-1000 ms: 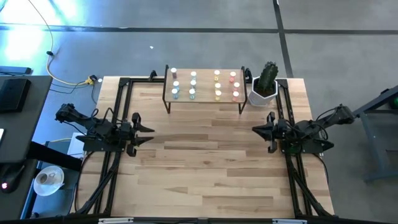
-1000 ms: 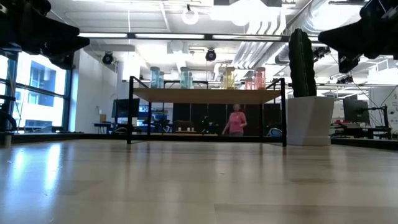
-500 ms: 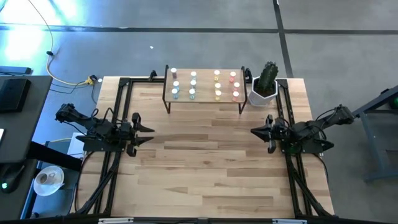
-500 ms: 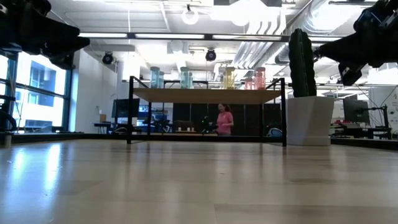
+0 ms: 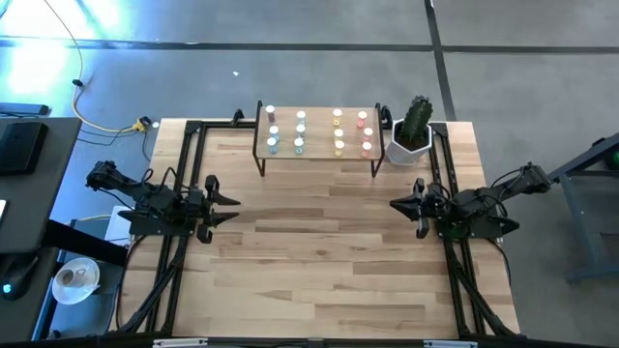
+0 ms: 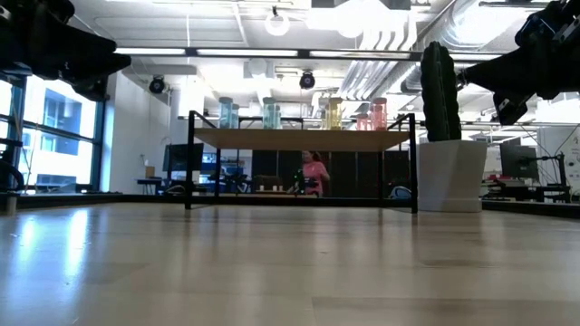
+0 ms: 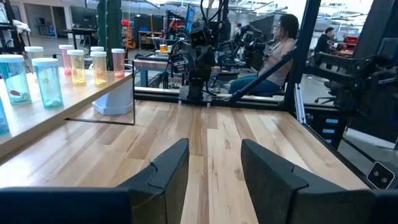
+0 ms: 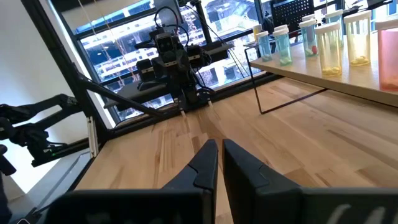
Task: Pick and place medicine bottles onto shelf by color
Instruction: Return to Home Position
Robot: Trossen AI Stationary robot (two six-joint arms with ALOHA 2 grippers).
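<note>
Since a second ago the right gripper [image 5: 395, 204] has dipped slightly. The left gripper [image 5: 235, 206] hovers, fingers apart, at the table's [image 5: 319, 275] left edge. The medicine bottles [image 5: 301, 130] stand on the shelf [image 5: 319, 137], well apart from both. The right gripper's fingers are together.

no legible text anywhere, medicine bottles [image 7: 48, 81] show no readable labels, no signs or numbers

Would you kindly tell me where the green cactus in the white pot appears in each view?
High view: green cactus in white pot, beside the light-wood shelf's right end.
Low view: cactus right of the shelf.
Left wrist view: cactus beyond the shelf's far end.
Right wrist view: not in it.
Shared landmark: the shelf.
</note>
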